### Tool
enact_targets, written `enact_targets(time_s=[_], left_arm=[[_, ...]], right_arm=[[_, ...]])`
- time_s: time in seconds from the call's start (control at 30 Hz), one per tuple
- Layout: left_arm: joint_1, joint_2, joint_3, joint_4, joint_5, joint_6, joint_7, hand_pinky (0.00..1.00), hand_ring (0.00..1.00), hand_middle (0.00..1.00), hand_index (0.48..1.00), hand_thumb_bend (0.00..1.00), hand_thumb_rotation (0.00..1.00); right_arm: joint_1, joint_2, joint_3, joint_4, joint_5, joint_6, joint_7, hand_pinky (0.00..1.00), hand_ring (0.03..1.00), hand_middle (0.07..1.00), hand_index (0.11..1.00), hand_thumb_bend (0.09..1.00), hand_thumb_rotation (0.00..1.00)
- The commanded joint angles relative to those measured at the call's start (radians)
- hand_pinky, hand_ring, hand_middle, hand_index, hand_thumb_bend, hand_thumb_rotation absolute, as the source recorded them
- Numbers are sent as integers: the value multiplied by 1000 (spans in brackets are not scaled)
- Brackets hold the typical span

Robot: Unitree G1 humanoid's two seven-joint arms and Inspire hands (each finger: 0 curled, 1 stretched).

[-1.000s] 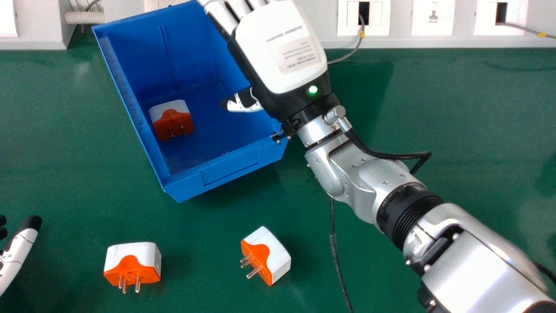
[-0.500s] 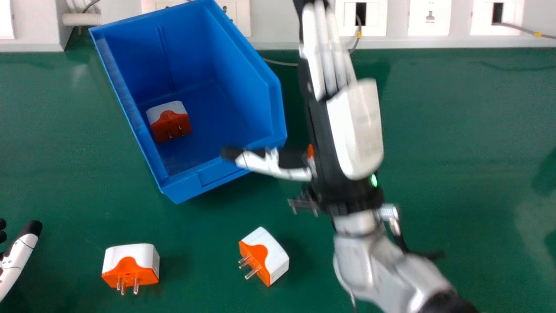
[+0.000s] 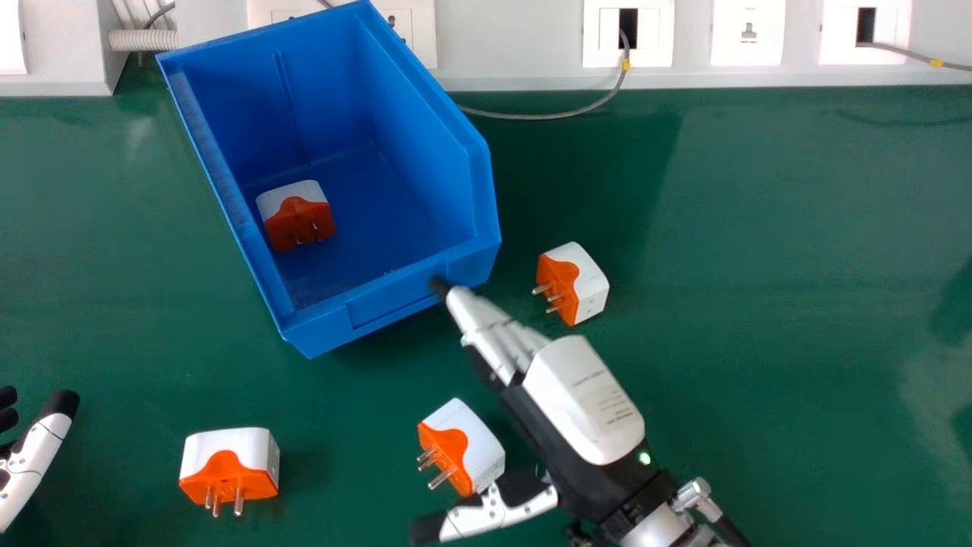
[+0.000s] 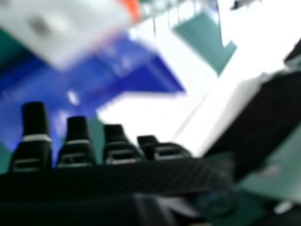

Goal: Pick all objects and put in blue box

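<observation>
"One risk at the right hand?"

"Its thumb is at the nearest plug adapter (touching or not, I can't tell), so a sideways sweep could knock that away."

"And its pose?"

"Slanted toward the blue box, fingers straight, thumb spread wide, nothing visibly gripped."

"The others?"

"A second adapter beside the box, a third adapter out toward the left hand, a fourth adapter already inside."

Right hand open, back upward
Its fingers lie straight and close together, thumb spread well apart, silver wrist at the head view's bottom edge; left hand at the left edge
</observation>
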Motion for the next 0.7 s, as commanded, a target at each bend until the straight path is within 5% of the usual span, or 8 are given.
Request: enact_targets(time_s=[0.0, 0.27, 0.43, 0.67], left_arm=[[39, -18, -9, 39, 11, 61, -1, 675, 728, 724, 741, 828, 325], [37, -18, -15, 39, 16, 61, 3, 663, 723, 724, 739, 828, 334], [37, -23, -9, 37, 3, 66, -11, 677, 734, 731, 747, 823, 330], [41, -22, -8, 38, 5, 61, -8, 675, 734, 730, 748, 835, 334]], right_arm=[[-6, -13, -7, -48, 41, 6, 117, 742, 875, 894, 962, 895, 606], [12, -34, -44, -156, 103, 153, 435, 701, 861, 878, 920, 915, 472], [12, -40, -62, -152, 112, 169, 467, 715, 878, 893, 920, 932, 490], [-1, -39, -74, -107, 116, 177, 445, 741, 903, 911, 918, 905, 426]])
